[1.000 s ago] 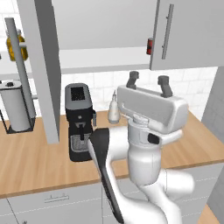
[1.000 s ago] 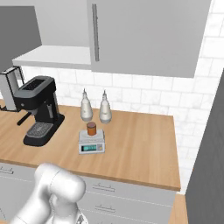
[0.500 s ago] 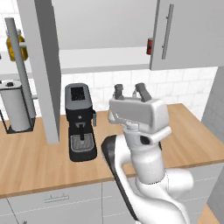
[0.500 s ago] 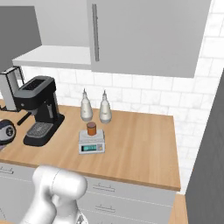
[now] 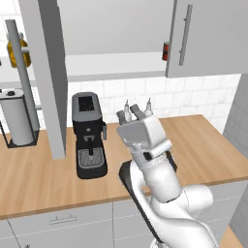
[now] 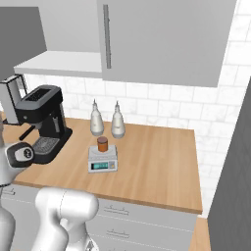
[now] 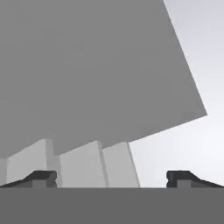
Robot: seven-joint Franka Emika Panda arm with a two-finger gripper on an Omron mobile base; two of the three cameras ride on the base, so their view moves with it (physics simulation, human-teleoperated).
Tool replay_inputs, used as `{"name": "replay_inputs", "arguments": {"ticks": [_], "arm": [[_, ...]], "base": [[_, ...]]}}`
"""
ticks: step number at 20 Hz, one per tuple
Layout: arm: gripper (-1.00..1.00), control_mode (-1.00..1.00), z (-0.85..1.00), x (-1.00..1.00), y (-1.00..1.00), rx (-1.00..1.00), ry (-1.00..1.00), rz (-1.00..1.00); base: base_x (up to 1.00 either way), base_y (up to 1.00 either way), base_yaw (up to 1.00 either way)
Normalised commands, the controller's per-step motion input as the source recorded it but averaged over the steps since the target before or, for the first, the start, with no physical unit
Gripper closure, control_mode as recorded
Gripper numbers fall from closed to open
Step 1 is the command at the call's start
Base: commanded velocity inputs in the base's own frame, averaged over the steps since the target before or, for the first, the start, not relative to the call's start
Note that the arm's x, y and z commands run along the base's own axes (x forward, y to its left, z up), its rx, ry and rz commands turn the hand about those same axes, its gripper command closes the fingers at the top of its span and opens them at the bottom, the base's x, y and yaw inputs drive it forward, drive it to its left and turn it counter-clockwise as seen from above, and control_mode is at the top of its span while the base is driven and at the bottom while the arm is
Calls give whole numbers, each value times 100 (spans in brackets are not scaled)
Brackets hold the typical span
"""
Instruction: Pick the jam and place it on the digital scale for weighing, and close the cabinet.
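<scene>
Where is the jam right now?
In the right base view the jam stands on the digital scale, on the counter in front of the two white bottles and right of the coffee machine.

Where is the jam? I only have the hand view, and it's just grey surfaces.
Observer: In the right base view the jam stands on the digital scale.
Operator: Are the doors above shut?
Observer: No. In the left base view the cabinet has its left door swung out over the counter.
Operator: And the claw?
Observer: The claw points upward, to the right of the coffee machine.
</scene>
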Motion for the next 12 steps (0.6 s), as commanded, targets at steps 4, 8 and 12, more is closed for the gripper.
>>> {"name": "replay_inputs", "arguments": {"ticks": [4, 8, 12], "arm": [[-100, -100, -70, 61, 100, -13, 0, 0], [-100, -100, -40, 46, 100, -12, -1, 0], [-100, -100, -46, 27, 90, -9, -1, 0]], "base": [[0, 0, 0], [0, 0, 0], [0, 0, 0]]}}
